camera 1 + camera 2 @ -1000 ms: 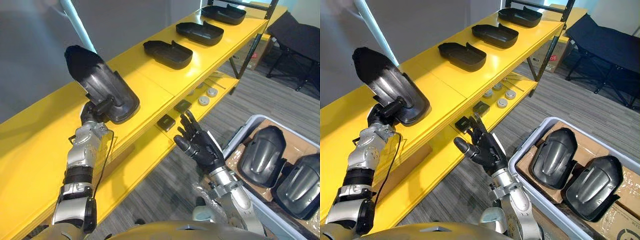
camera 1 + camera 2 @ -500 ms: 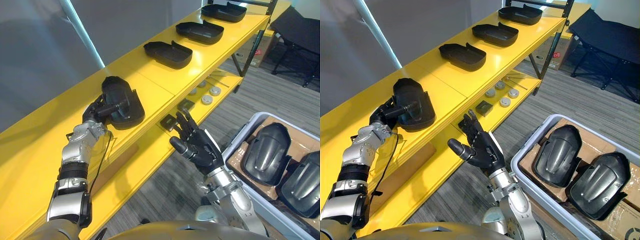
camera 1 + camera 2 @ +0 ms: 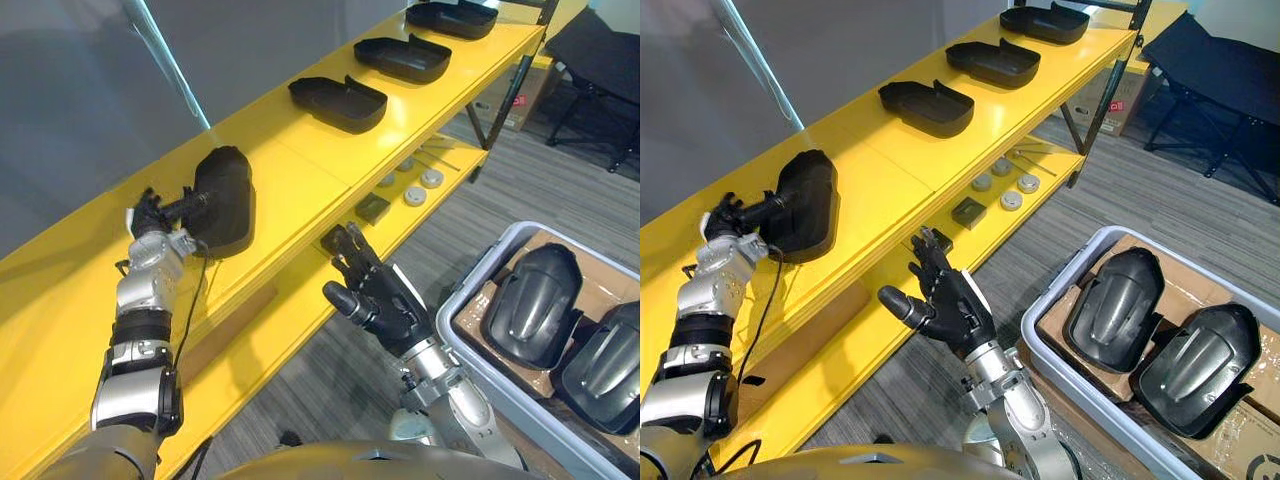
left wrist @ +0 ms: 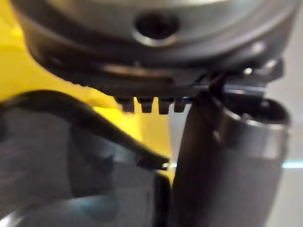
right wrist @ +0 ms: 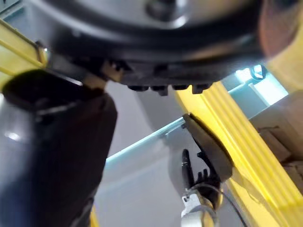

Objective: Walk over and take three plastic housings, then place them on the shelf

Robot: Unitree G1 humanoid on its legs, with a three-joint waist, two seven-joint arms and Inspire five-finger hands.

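A black plastic housing [image 3: 225, 198] lies open side up on the yellow top shelf [image 3: 300, 160], leaning a little on its side. My left hand [image 3: 148, 213] is just left of it, open, fingers straight up and the thumb stretched toward the housing's near edge. The right wrist view shows that same housing [image 5: 208, 151] and the left hand [image 5: 188, 172] beside it. Three more housings [image 3: 338, 103] [image 3: 402, 58] [image 3: 450, 18] lie in a row farther along the shelf. My right hand [image 3: 375, 298] hovers open and empty in front of the lower shelf.
A grey bin [image 3: 480, 265] at the lower right holds two more housings [image 3: 530, 305] [image 3: 605, 355] on cardboard. The lower shelf carries small black blocks [image 3: 372, 208] and round discs [image 3: 415, 195]. A dark folding cot stands at the far right.
The housing went from held tilted up to lying on the top shelf. My left hand let go, straightened its fingers and drew back to the left. The right hand drifted slightly left.
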